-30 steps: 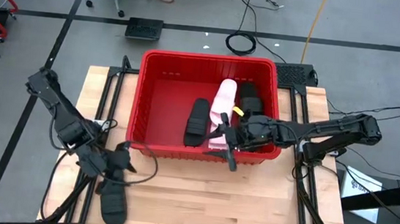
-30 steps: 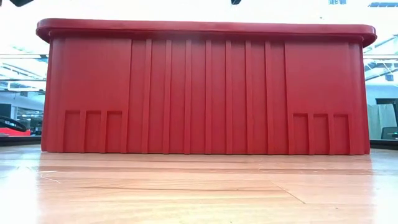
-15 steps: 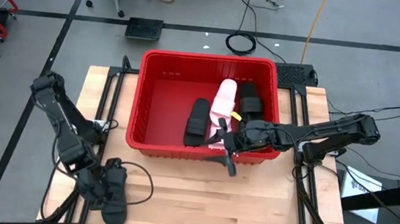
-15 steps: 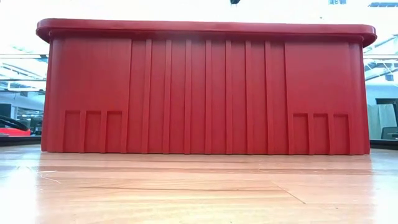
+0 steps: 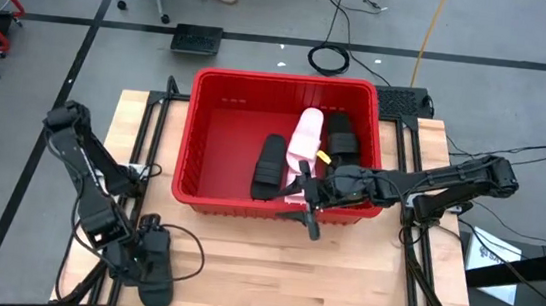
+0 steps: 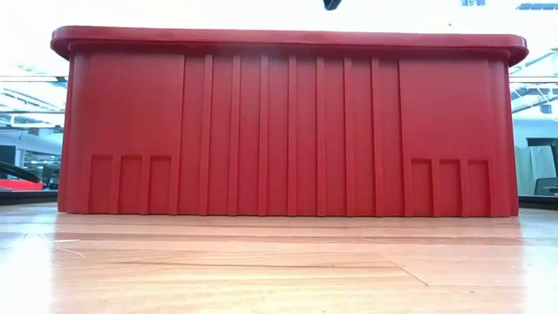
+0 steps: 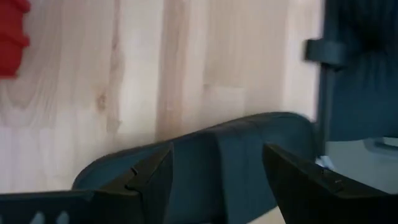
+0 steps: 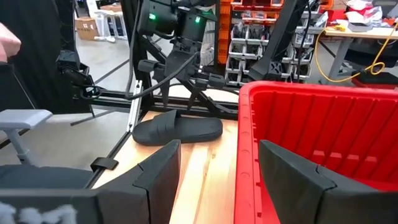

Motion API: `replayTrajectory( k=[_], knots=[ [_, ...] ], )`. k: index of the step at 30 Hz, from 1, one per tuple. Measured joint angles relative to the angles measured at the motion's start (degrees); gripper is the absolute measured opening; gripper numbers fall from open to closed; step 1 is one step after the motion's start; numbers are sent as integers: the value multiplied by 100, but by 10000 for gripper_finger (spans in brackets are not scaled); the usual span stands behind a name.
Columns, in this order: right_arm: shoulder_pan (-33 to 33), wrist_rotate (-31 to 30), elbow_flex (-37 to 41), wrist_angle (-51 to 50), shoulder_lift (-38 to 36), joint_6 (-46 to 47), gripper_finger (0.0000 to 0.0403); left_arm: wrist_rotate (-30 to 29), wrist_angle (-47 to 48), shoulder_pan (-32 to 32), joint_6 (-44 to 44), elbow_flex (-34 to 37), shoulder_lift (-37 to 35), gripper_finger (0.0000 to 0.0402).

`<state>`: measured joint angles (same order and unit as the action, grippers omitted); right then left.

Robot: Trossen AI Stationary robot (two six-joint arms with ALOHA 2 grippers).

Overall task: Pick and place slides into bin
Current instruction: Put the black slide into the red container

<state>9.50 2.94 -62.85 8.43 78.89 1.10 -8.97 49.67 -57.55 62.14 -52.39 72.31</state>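
Note:
The red bin (image 5: 195, 130) stands at the table's far middle. In it lie a black slide (image 5: 269, 166), a pale pink slide (image 5: 305, 136) and another black slide (image 5: 340, 134). One black slide (image 5: 155, 284) lies flat on its sole at the table's near left; it also shows in the right wrist view (image 8: 177, 129). My left gripper (image 5: 148, 249) is open and low over this slide (image 7: 217, 165), both fingers spaced along its length. My right gripper (image 5: 306, 208) is open and empty over the bin's near rim (image 8: 245, 118). My left gripper comes at the black slide on the table from above, its open fingers (image 7: 149, 180) spaced along its length. I cannot tell whether they touch the slide.
The bin's tall near wall (image 6: 288, 122) fills the low view. Bare wood (image 5: 321, 278) lies between the bin and the table's near edge. Cables and the arm frames run along both table sides.
My left gripper has gone toward the table's near edge and down, from beside the bin's near left corner to just over the black slide on the table. The slide has stayed where it was.

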Motion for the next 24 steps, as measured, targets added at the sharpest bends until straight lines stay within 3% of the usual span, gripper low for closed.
replayTrajectory(
  k=[7,14,24],
  knots=[
    [35,-4,0,-11,0,-6,208,416,-232,-98,562,632,7,237],
    [37,-11,0,-9,0,-8,208,786,-2101,-145,454,1296,4,237],
    [37,-13,0,-9,0,13,208,974,-3475,-144,655,2158,-4,236]
  ],
)
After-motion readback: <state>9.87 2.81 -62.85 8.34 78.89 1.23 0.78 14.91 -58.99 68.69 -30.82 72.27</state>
